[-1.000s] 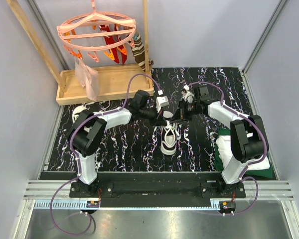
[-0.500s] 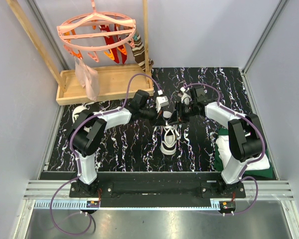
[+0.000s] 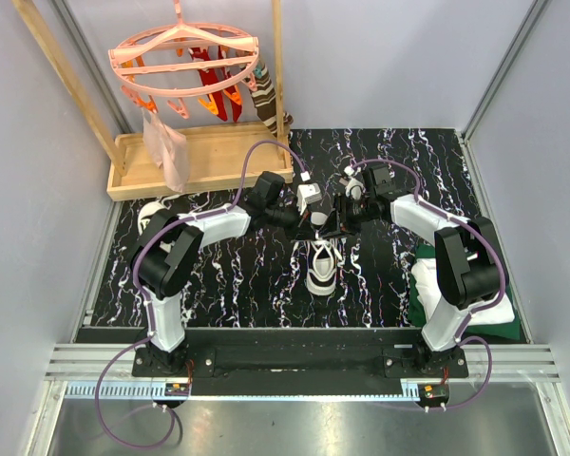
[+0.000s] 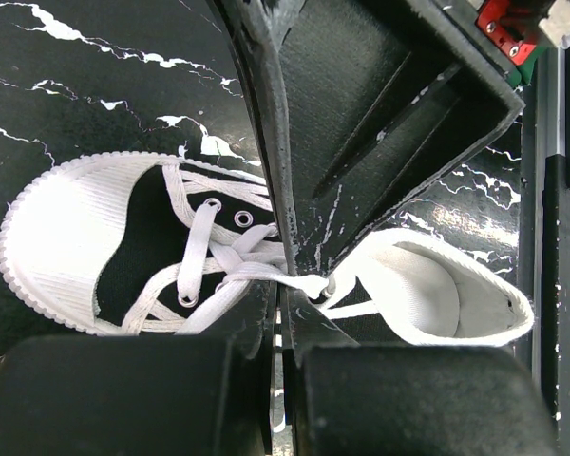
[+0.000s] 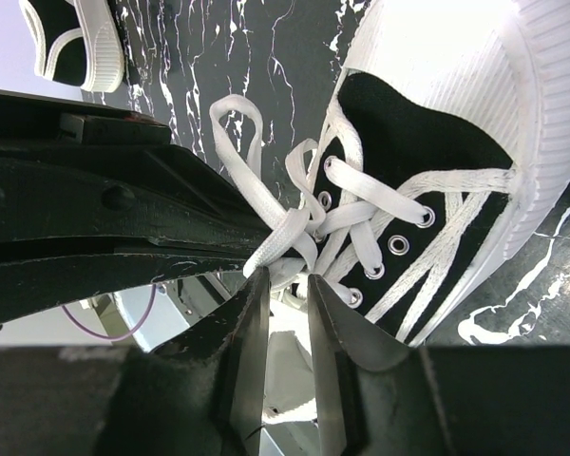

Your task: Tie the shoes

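Observation:
One black sneaker (image 3: 321, 266) with a white toe cap lies mid-table, toe toward me; it also shows in the left wrist view (image 4: 123, 237) and the right wrist view (image 5: 427, 161). Its white laces (image 5: 294, 228) are bunched over the tongue. My left gripper (image 3: 313, 224) (image 4: 283, 285) is shut on a lace strand (image 4: 266, 274) at its tips. My right gripper (image 3: 338, 220) (image 5: 287, 275) faces it, jaws a narrow gap apart, lace at the tips. The second sneaker (image 3: 153, 211) (image 5: 71, 38) lies at far left, partly behind my left arm.
A wooden tray (image 3: 199, 157) and post with a pink clip hanger (image 3: 185, 57) and a striped sock (image 3: 266, 95) stand at back left. A folded white-and-green cloth (image 3: 427, 285) lies at right by my right arm's base.
My right gripper has moved a little left, closer to my left gripper above the shoe, then held still. The left arm and the shoe have not moved.

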### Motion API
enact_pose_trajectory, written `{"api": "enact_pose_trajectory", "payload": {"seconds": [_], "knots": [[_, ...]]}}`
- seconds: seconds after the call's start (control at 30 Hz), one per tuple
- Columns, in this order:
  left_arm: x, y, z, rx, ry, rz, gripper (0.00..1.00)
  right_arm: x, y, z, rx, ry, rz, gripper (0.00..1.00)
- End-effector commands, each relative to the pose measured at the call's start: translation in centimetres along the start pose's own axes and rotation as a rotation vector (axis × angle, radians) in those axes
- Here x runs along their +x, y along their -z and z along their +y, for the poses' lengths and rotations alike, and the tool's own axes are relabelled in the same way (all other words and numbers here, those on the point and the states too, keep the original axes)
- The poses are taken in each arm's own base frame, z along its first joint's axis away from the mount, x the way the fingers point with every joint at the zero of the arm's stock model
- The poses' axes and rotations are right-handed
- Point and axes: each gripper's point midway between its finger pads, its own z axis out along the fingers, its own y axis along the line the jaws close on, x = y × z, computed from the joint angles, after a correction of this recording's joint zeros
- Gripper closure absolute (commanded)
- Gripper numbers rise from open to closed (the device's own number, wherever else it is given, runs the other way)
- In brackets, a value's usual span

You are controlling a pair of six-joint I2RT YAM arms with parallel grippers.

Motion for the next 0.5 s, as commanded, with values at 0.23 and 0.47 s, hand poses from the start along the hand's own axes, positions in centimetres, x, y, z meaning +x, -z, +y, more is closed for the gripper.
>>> {"api": "enact_pose_trajectory", "payload": {"seconds": [0.23,0.47], "knots": [[-2.8,0.6,-1.4,0.044,-0.093,-0.046,1.0,-1.4,0.6,1.7,-0.061,-0.002,-0.025,0.67],[-3.7,0.3,-1.3,0.053,-0.102,-0.057,1.0,-1.0,0.0,1.0,-0.062,-0.024,-0.005,0.66]]}}
